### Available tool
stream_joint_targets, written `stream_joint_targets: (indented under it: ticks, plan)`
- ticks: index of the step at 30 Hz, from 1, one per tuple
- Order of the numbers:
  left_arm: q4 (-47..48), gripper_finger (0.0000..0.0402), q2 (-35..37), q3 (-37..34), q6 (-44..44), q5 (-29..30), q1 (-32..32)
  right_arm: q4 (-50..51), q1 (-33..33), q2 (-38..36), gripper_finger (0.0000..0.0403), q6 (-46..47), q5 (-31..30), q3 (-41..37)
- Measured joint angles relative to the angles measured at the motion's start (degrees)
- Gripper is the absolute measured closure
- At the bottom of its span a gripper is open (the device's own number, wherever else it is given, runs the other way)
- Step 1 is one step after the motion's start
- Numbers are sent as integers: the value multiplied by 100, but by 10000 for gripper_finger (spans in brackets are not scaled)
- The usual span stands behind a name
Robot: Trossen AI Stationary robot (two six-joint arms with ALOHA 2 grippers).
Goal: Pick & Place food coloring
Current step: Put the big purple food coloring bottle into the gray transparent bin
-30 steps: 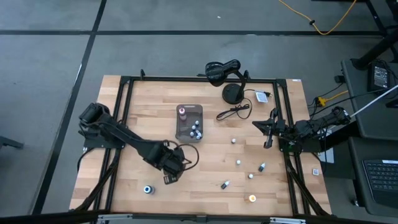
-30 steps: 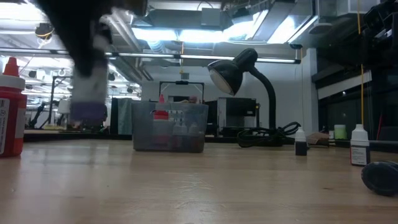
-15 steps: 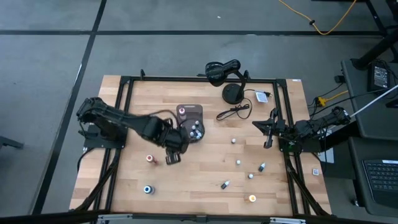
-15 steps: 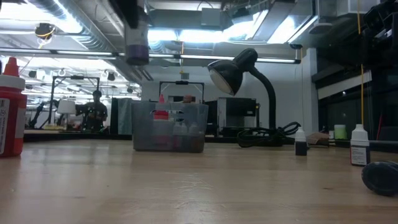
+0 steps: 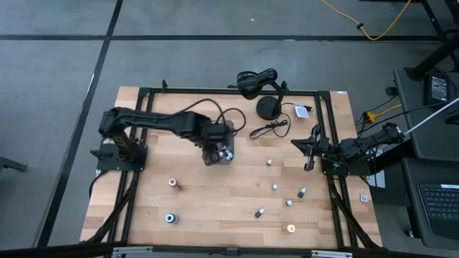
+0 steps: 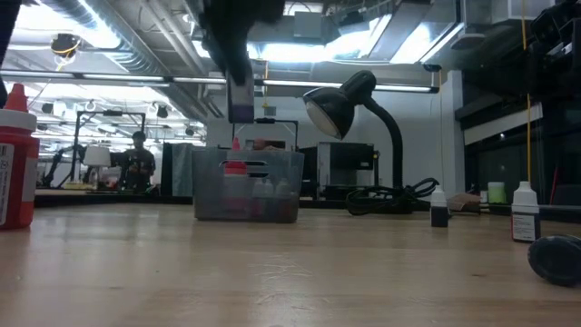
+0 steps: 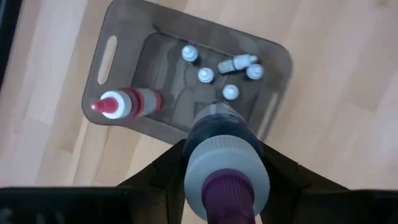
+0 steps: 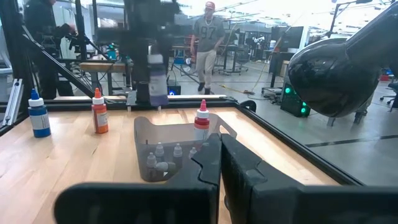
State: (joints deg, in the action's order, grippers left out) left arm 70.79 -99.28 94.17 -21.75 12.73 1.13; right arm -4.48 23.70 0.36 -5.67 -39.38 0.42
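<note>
My left gripper [image 5: 211,153] hangs over the gray tray [image 5: 231,129], shut on a food coloring bottle [image 7: 222,163] with a purple cap and dark purple body. In the low view the bottle [image 6: 241,100] is well above the tray [image 6: 247,195]. Inside the tray [image 7: 99,81] are a red-capped bottle [image 7: 127,102] and several tiny white-capped ones [image 7: 230,92]. Other food coloring bottles stand loose on the table: a red one [image 5: 173,183], a blue one [image 5: 170,218], an orange one [image 5: 290,228] and several small ones [image 5: 275,187]. My right gripper [image 5: 306,147] waits shut at the table's right edge. My left gripper pinches the bottle between its two fingers, on opposite sides of the pale shoulder [image 7: 191,163] just under the cap. The fingers [image 7: 163,174] come from above, pointing steeply down. The bottle hangs upright, cap up, lifted clear above the tray.
A black desk lamp [image 5: 257,81] with a round base [image 5: 269,107] and a cable [image 5: 269,129] stands at the far edge, right of the tray. A black frame [image 5: 143,93] runs round the table. People [image 8: 208,37] move in the room beyond.
My left gripper has swung from the near-left part of the table toward the far edge and right, rising as it went, and now stands over the tray. The purple bottle has travelled with it, still upright in the shut fingers.
</note>
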Motion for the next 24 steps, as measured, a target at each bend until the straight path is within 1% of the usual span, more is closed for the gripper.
stream_joint_targets:
  ticks: [3, 9, 14, 24]
  plan:
    - [-45, 262, -249, 0, -58, -43, -215, 1, -2, 0, 388, 1, 0, 0]
    - [-98, 262, -681, -2, -547, -30, -516, -1, 0, -1, 388, 2, 0, 0]
    - [-447, 262, -902, -3, -953, 44, -708, 1, -2, 0, 388, 2, 0, 0]
    - [-516, 262, -1156, -51, -1527, 110, -822, -1, 0, 0, 388, 0, 0, -2]
